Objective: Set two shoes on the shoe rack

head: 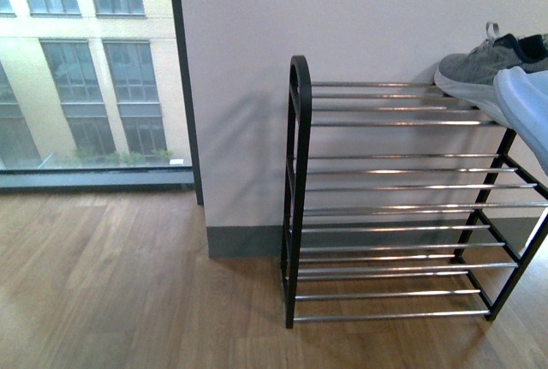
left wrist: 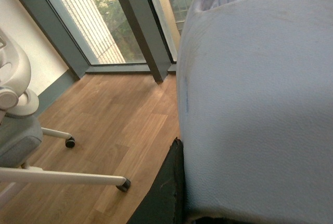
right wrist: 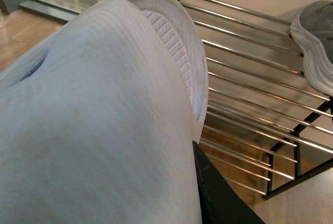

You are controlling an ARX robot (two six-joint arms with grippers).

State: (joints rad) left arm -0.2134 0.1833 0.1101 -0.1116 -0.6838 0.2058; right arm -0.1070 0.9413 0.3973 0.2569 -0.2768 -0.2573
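Note:
The black shoe rack [head: 297, 189] with silver rods stands against the white wall. Over the right end of its top tier is a grey shoe [head: 479, 68], toe pointing left; whether it rests on the rods I cannot tell. A second shoe's pale sole [head: 524, 105] shows at the right edge, nearer the camera. In the left wrist view a pale shoe [left wrist: 260, 94] fills the right half of the frame; my left gripper [left wrist: 208, 206] is shut on that shoe, one dark finger [left wrist: 165, 193] showing. My right gripper [right wrist: 171, 200] is shut on a shoe [right wrist: 104, 109], sole up, beside the rack [right wrist: 250, 73]. The other shoe [right wrist: 318, 47] lies over the top rods.
Wooden floor [head: 128, 283] spreads left of the rack. A tall window [head: 86, 69] with a dark frame fills the left. A white office chair base [left wrist: 31, 151] with castors stands on the floor in the left wrist view.

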